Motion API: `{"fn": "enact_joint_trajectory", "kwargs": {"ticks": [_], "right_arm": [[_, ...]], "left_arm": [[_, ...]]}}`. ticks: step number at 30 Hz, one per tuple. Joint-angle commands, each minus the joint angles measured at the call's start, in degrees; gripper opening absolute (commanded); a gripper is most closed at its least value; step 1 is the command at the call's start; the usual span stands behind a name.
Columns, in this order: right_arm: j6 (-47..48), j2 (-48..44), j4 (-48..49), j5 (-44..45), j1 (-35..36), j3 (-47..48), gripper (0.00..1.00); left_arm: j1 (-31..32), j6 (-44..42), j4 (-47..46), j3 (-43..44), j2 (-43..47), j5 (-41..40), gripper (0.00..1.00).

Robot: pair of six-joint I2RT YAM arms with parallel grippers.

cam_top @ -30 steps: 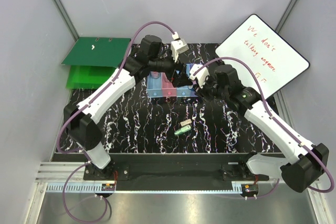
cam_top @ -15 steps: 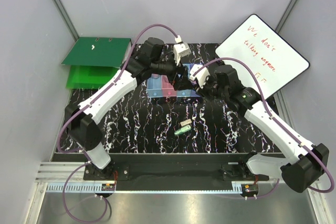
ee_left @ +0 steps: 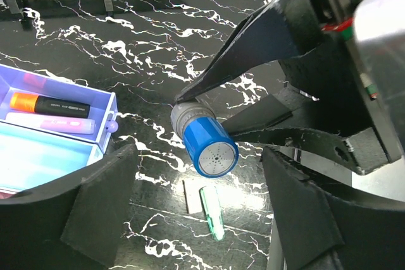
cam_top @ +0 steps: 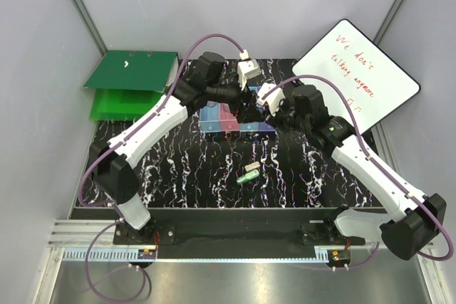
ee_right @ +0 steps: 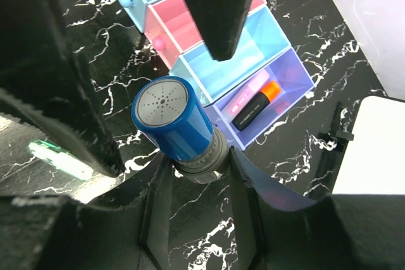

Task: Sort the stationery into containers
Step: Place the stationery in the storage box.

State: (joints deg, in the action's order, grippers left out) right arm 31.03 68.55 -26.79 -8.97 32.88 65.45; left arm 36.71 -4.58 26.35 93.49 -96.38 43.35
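Note:
My right gripper (ee_right: pixel 197 169) is shut on the grey base of a blue cylinder (ee_right: pixel 172 123), holding it above the table beside the containers (cam_top: pixel 235 120). My left gripper (ee_left: pixel 199 178) stands open with its fingers (ee_left: pixel 101 203) on either side of that blue cylinder (ee_left: pixel 205 142), not touching it. The containers are a row of four bins. Its purple end bin (ee_right: pixel 275 90) holds an orange-capped black marker (ee_right: pixel 256 104) and a pink piece (ee_right: pixel 243 93). On the table lie a green piece (cam_top: pixel 248 177) and a beige piece (cam_top: pixel 251 167).
Two green binders (cam_top: pixel 132 70) lie at the back left, on the black marbled mat (cam_top: pixel 178 169). A whiteboard (cam_top: pixel 356 72) with red writing leans at the back right. Both arms cross over the bins near the mat's far middle.
My left gripper has barely moved, and its jaws have narrowed slightly. The right gripper has kept its hold and barely moved.

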Motion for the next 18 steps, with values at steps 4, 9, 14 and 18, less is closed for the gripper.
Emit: {"fn": "enact_joint_trajectory", "kwargs": {"ticks": [4,9,14,18], "right_arm": [[0.4,-0.3,3.1,0.5,0.8,3.5,0.05],[0.0,-0.4,3.1,0.5,1.2,4.0,0.05],[0.3,-0.3,3.1,0.6,1.7,3.8,0.05],[0.3,0.0,3.1,0.6,1.8,3.6,0.05]], "left_arm": [[0.5,-0.3,-3.6,2.9,-2.2,1.1,0.8],[0.7,-0.3,-4.2,4.4,-3.4,0.9,0.8],[1.0,0.0,-4.6,6.3,-4.3,0.9,0.79],[1.2,0.5,-5.1,7.0,-4.8,1.1,0.79]]}}
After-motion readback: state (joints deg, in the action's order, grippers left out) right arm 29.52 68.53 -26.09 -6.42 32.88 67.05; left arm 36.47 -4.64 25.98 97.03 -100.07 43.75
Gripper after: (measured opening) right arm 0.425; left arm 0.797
